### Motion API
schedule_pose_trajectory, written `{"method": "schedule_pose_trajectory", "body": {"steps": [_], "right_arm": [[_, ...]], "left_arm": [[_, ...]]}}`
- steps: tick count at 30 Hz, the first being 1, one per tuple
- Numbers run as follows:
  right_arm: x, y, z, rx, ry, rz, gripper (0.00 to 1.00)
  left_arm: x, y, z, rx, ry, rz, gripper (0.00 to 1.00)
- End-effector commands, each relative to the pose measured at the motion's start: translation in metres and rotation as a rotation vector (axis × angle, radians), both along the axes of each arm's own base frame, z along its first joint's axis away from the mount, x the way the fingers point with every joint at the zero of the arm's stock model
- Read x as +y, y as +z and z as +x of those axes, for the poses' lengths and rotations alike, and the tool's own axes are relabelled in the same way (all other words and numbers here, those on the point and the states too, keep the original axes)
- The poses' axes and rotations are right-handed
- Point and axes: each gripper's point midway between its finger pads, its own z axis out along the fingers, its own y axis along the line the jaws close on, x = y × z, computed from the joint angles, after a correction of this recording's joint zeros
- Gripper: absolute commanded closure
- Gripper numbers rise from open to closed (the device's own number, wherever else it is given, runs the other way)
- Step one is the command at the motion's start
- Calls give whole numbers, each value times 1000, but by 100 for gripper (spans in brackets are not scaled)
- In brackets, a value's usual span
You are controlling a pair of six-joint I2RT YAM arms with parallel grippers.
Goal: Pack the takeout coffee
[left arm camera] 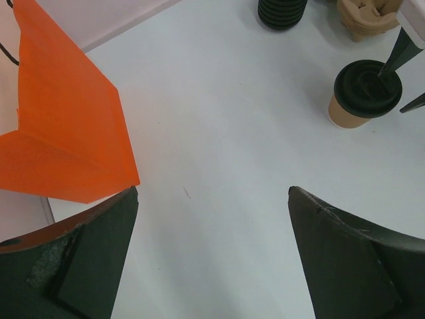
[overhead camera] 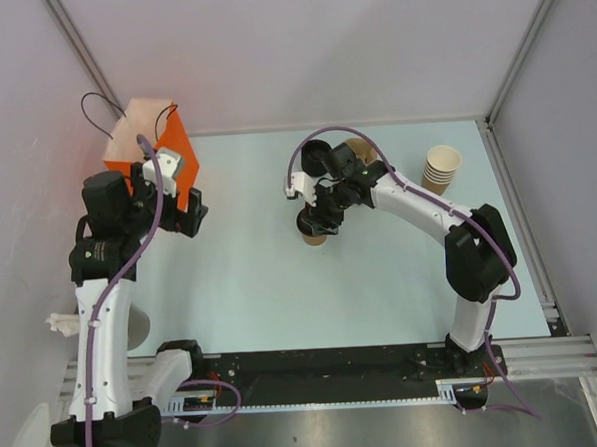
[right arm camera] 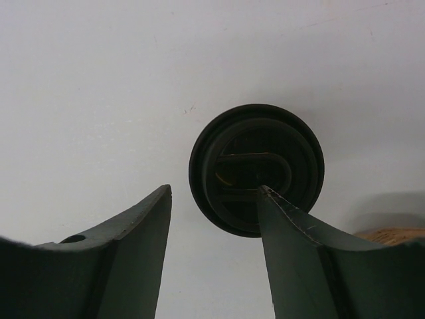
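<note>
An orange bag (overhead camera: 152, 141) is located at the far left corner of the table (overhead camera: 262, 285). The left gripper (left arm camera: 212, 193) is positioned just beside the bag, above the table surface. Its jaws are spread wide, and nothing is held between them.

The cup (overhead camera: 313, 237) is stood upright near the table centre, with the lid (right arm camera: 265, 136) fitted on top. It is well apart from the bag.

The right gripper (right arm camera: 214, 190) is positioned directly above the cup. Its jaws are partly open, set narrower than the lid, and nothing is gripped. One fingertip (left arm camera: 395, 56) is seen over the lid top, and the other is seen beside the lid rim. Contact with the lid cannot be confirmed.

A lid stack (left arm camera: 282, 12) and a carrier (left arm camera: 368, 16) are located behind the cup. A cup stack (overhead camera: 441, 168) is located near the right table edge.
</note>
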Motion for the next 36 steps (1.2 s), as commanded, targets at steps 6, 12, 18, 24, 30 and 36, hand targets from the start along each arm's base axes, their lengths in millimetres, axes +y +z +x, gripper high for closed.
{"method": "schedule_pose_trajectory", "body": {"steps": [6, 12, 18, 24, 30, 36], "right_arm": [[12, 4, 5, -27, 35, 26, 46], [14, -2, 4, -42, 38, 7, 49], [15, -8, 4, -48, 39, -12, 54], [14, -16, 4, -49, 39, -36, 63], [13, -20, 5, -54, 35, -52, 74], [12, -23, 5, -52, 39, -65, 85]], "left_arm": [[2, 10, 0, -36, 11, -45, 1], [4, 10, 1, -34, 20, -47, 1], [4, 9, 1, -33, 23, -54, 1], [6, 8, 2, -31, 29, -57, 0], [7, 9, 1, -38, 34, -58, 1], [7, 9, 1, -35, 36, -61, 1]]}}
